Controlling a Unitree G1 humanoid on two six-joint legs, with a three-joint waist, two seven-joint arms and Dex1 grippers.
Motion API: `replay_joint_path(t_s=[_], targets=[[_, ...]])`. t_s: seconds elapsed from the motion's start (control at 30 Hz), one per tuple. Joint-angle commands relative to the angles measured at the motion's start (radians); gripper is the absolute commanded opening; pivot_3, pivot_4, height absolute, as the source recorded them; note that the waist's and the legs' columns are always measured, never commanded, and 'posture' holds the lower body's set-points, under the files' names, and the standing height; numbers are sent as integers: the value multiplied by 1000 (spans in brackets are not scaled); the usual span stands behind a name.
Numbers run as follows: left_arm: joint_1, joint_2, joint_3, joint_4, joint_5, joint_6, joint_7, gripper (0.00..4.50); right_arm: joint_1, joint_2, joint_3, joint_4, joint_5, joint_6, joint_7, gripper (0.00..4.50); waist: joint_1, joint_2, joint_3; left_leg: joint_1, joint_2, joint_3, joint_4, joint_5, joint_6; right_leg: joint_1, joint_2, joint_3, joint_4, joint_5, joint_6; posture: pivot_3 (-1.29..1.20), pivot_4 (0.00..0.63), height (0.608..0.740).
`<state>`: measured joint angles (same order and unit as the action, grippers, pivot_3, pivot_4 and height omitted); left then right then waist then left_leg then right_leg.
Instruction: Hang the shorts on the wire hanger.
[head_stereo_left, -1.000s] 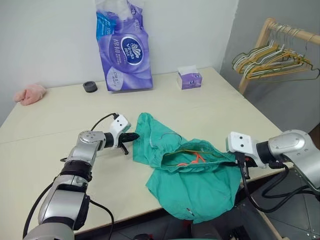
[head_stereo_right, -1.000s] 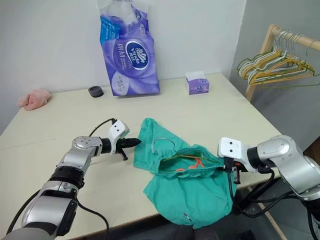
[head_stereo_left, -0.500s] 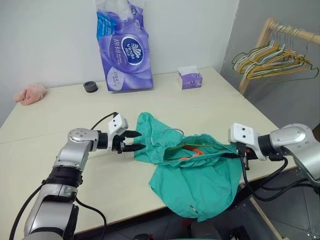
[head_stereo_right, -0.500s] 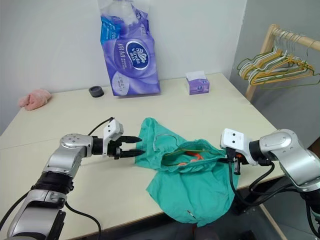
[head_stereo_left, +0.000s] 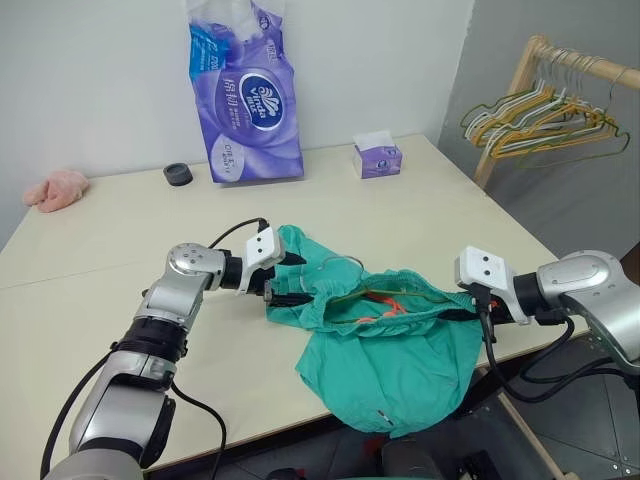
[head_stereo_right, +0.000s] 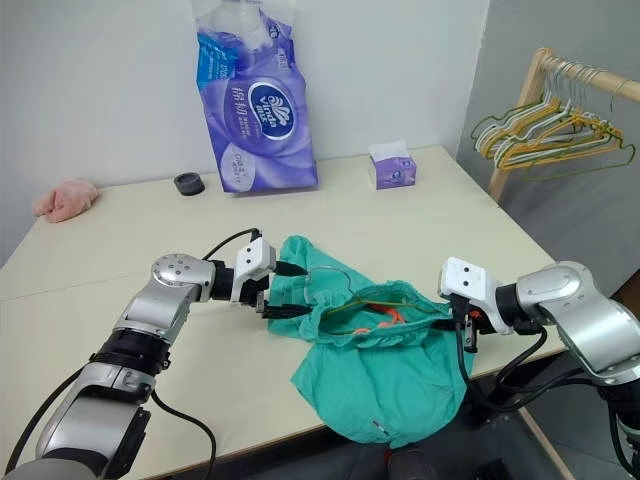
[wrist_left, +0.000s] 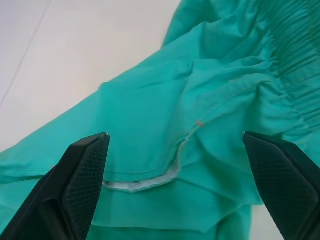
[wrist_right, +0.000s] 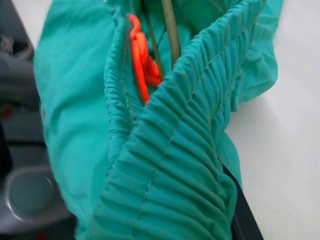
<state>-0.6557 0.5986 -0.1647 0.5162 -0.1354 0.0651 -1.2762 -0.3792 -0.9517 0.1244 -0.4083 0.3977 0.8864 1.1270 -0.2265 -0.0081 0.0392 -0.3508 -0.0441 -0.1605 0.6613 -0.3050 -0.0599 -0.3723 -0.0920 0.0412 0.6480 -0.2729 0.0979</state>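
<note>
**Shorts at the table edge, one side pinched**

While the cream table (head_stereo_left: 90, 250) carries everything, the teal shorts (head_stereo_left: 400, 360) are the biggest thing on it: they lie at the near right edge, with the lower part hanging over the edge. The waistband is gathered and stands open toward the camera, and an orange drawstring (head_stereo_left: 385, 303) shows inside it. The wire hanger (head_stereo_right: 335, 285) is partly inside the shorts; a thin loop of it comes out at the upper left part of the fabric, and a thin olive wire runs along the waistband opening.

Against the far wall stands a large purple pack of tissue rolls (head_stereo_left: 243, 95). To the right, beside the table, a wooden rack (head_stereo_left: 520, 75) holds bunched hangers (head_stereo_left: 545, 115).

The right gripper (head_stereo_right: 462, 325) is closed on the right end of the waistband, and the right wrist view shows the gathered elastic pinched there. The left gripper (head_stereo_left: 285, 280) has its jaws wide apart at the left side of the shorts, with fabric between the fingers (wrist_left: 82, 167), not clamped.

Smaller things are a purple tissue box (head_stereo_left: 378, 157), a pink fluffy cloth (head_stereo_left: 55, 188) and a small black ring (head_stereo_left: 179, 173).
</note>
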Motion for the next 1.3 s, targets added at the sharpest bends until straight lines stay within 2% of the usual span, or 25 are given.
replay_joint_path(t_s=[0.03,0.2,0.37,0.53,0.77,0.97,1.07,1.17,1.3], targets=[[-67,65,91,-3,-42,18,3,4489,12,26,-110,-45,102,156,-71,0,-1,0,0,-1,0,0,0,0,0,-1,0,0,0,0,0,-293,0,740],[-20,132,129,-120,-123,166,-73,4489,-9,135,-254,-12,206,381,-214,0,-2,1,-1,0,0,0,0,0,0,0,0,0,0,0,0,-291,0,740],[47,124,136,-247,-177,279,-55,4489,-30,201,-345,-1,246,497,-321,0,6,1,-1,-1,0,0,1,0,0,-1,-1,1,1,0,0,-288,0,740],[130,102,93,-357,-182,317,-49,4489,52,179,-259,-53,246,451,-338,0,4,1,-1,0,0,0,0,0,0,-1,-1,1,1,0,0,-289,0,740],[143,27,45,-414,-164,304,12,4489,57,174,-226,-17,246,399,-355,0,6,1,-1,0,0,1,1,0,1,0,-1,1,1,0,0,-276,0,740],[127,-23,90,-424,-190,326,102,4489,24,237,-405,10,301,512,-457,0,4,1,-1,0,0,1,1,0,1,0,-1,1,1,0,0,-298,0,740],[135,-40,90,-500,-255,396,98,4489,13,263,-504,-11,300,600,-534,0,6,1,-1,0,0,1,1,0,1,0,-1,1,1,0,0,-312,0,740],[112,-70,94,-579,-373,529,82,4489,33,231,-630,-68,274,700,-593,0,8,3,-2,-2,0,0,1,0,1,0,-2,1,1,0,0,-364,0,740],[55,-104,94,-578,-419,580,99,4489,96,193,-740,-127,293,728,-633,0,2,4,-3,-3,-1,2,2,0,1,0,-3,0,1,0,0,-402,0,740]])
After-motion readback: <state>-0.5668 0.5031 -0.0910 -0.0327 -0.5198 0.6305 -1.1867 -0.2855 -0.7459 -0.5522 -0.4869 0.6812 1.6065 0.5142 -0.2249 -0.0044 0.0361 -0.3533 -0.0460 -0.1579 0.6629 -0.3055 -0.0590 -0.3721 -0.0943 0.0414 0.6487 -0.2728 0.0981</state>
